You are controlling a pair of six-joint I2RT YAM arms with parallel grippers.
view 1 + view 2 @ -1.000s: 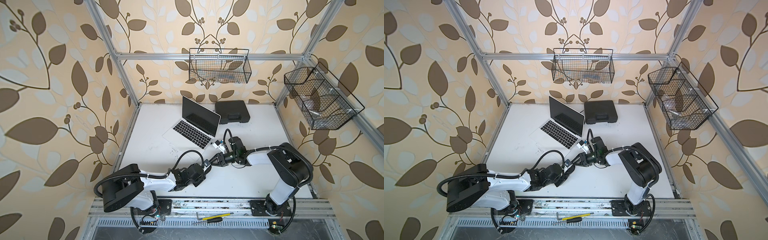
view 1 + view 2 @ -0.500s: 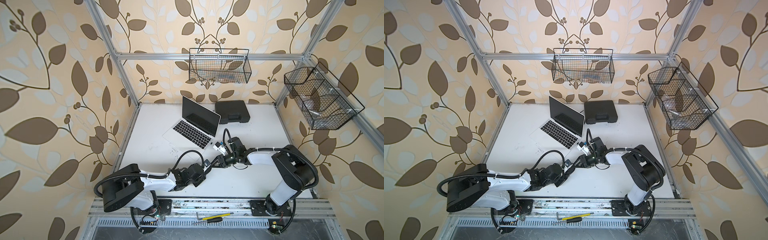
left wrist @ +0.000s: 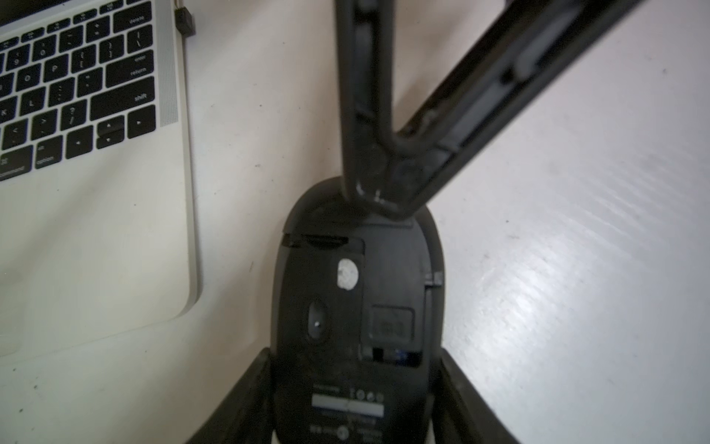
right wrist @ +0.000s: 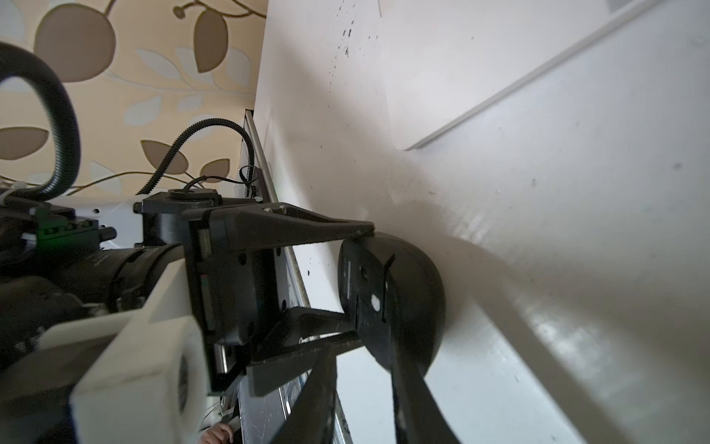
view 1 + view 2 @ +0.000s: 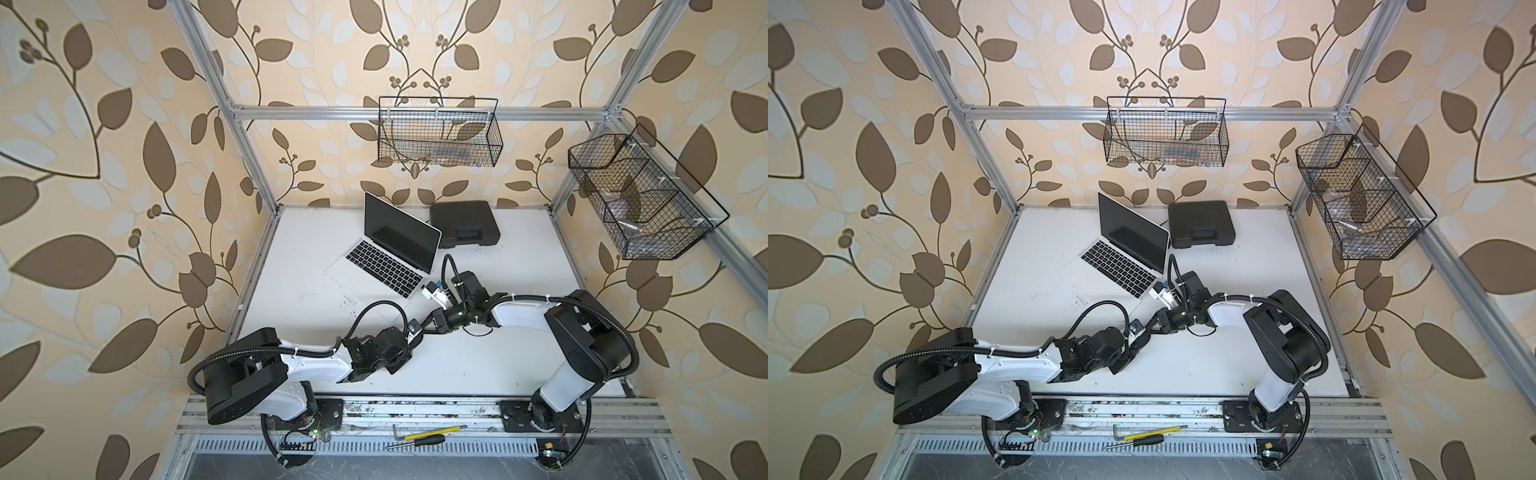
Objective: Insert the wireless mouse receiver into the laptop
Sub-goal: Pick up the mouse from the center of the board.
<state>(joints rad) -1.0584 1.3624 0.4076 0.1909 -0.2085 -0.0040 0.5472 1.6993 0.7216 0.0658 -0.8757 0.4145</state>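
The silver laptop lies open at the table's back middle. A tiny black stub that looks like the wireless mouse receiver sits tight against the laptop's side edge beside the delete key; whether it is seated in a port I cannot tell. In front of the laptop my left gripper is shut on the sides of a black mouse, underside up. My right gripper is at the mouse's far end; whether it has hold of the cover or the body there, or of neither yet, I cannot tell.
A black plastic case lies behind the laptop. Two wire baskets hang above, one on the back wall and one on the right frame. A yellow-handled hex key and a black-handled screwdriver rest on the front rail.
My right gripper's jaws have drawn closer together at the mouse's far end, and the right arm has shifted slightly. The left gripper and the mouse have stayed where they were.
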